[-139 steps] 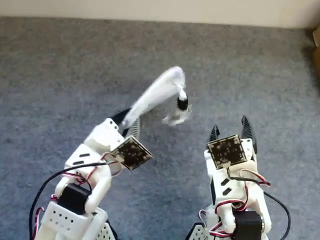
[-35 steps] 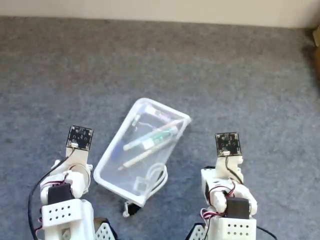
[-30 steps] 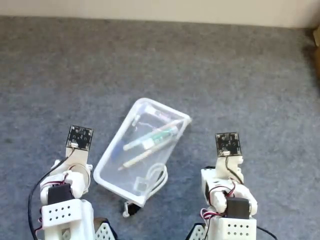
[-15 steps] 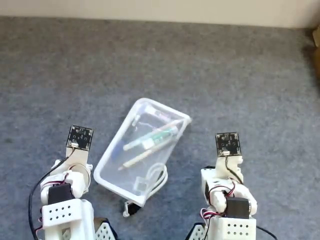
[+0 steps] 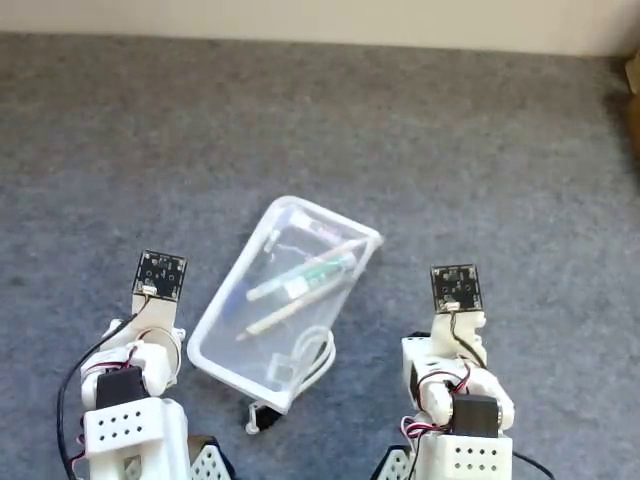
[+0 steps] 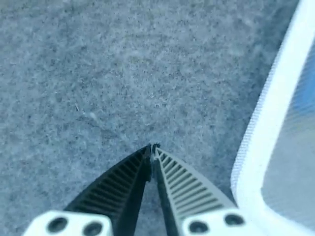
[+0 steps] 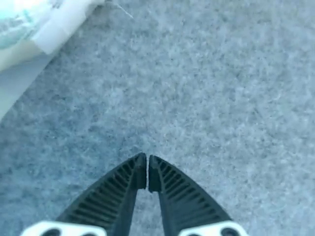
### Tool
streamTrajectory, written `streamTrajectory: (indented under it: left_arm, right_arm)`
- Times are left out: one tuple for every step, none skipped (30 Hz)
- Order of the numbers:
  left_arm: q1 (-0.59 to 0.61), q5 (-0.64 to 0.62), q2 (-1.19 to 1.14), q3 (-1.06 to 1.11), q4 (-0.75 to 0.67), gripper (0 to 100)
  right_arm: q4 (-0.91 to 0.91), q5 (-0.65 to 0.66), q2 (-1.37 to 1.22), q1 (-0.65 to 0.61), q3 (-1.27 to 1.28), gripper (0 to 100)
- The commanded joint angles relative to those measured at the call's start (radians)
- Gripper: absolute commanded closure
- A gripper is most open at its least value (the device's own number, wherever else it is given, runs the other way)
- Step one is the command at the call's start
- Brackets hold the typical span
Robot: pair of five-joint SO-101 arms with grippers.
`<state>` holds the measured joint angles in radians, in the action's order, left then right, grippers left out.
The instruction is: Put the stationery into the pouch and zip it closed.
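Under everything, a grey felt table. In the middle of it, flat and slanted, a clear pouch, between the two arms and touching neither. At one side of the pouch, low in the high view, the left arm; at the other side, the right arm; both folded close to their bases.

From the left wrist, the left gripper over bare felt, fingers pressed together at the tips, nothing between them, the white edge of the pouch just beside. From the right wrist, the right gripper in the same way: fingers together, holding nothing, the pouch near but apart.

Inside the pouch, the stationery: a green and white pen and a cream pen, nearly parallel, along its length. Toward the end nearer the arms, a white cord in a loop. Just outside that end, on the felt, a small black zip pull. Not possible to tell whether zipped fully.
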<state>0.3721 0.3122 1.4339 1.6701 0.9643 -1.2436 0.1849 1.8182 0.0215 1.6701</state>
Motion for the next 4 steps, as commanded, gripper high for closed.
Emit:
streamTrajectory:
  left_arm:
    - [-0.024, -0.008, 0.010, 0.001, -0.021, 97]
    - [-0.024, -0.008, 0.010, 0.001, -0.021, 97]
    - [-0.024, -0.008, 0.010, 0.001, -0.021, 97]
    - [-0.024, -0.008, 0.010, 0.001, -0.021, 97]
  right_arm:
    - [-0.005, -0.002, 0.012, -0.007, 0.145, 99.3]
    - [-0.005, -0.002, 0.012, -0.007, 0.145, 99.3]
    - [-0.005, -0.002, 0.012, -0.007, 0.145, 99.3]
    - [-0.005, -0.002, 0.012, -0.007, 0.145, 99.3]
